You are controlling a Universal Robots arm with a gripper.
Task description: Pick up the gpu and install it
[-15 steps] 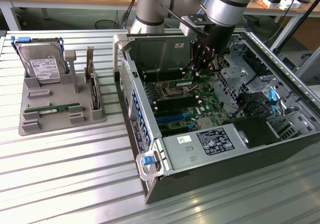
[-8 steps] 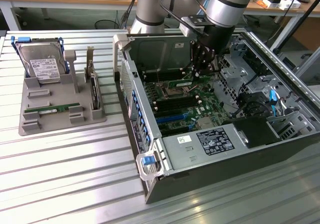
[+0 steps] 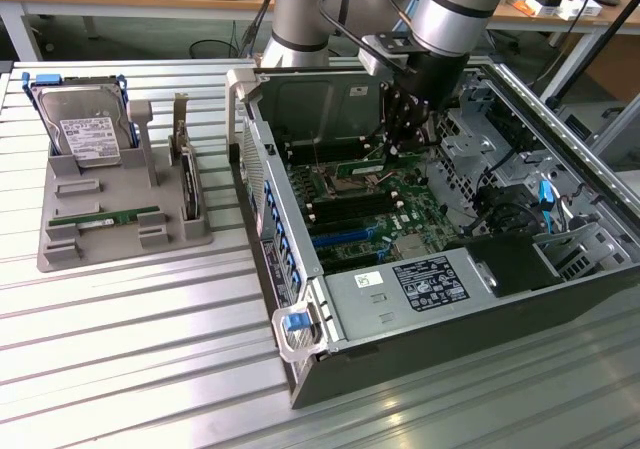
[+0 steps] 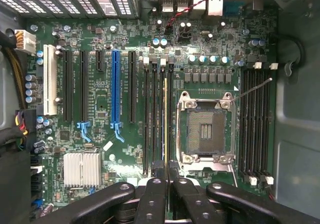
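The RAM module (image 4: 165,124), a thin, light, stiff, easily broken stick, stands on edge in a slot of the green board (image 4: 100,129) just under the tool (image 4: 169,186), pinched shut by its top edge.

No text legible anywhere. Silver hard drive in blue rails (image 3: 85,129), upright in grey holder at exterior view's left: white label w/ dark print, too small to read. Black rectangular sticker (image 3: 430,281) on grey metal power-supply cover inside open PC case: white print + symbols, unreadable. Small white sticker (image 3: 370,280) just beside it: dark code-like mark, can't make out. Green motherboard (image 4: 100,104) in wrist view: tiny white silkscreen by slots, illegible.
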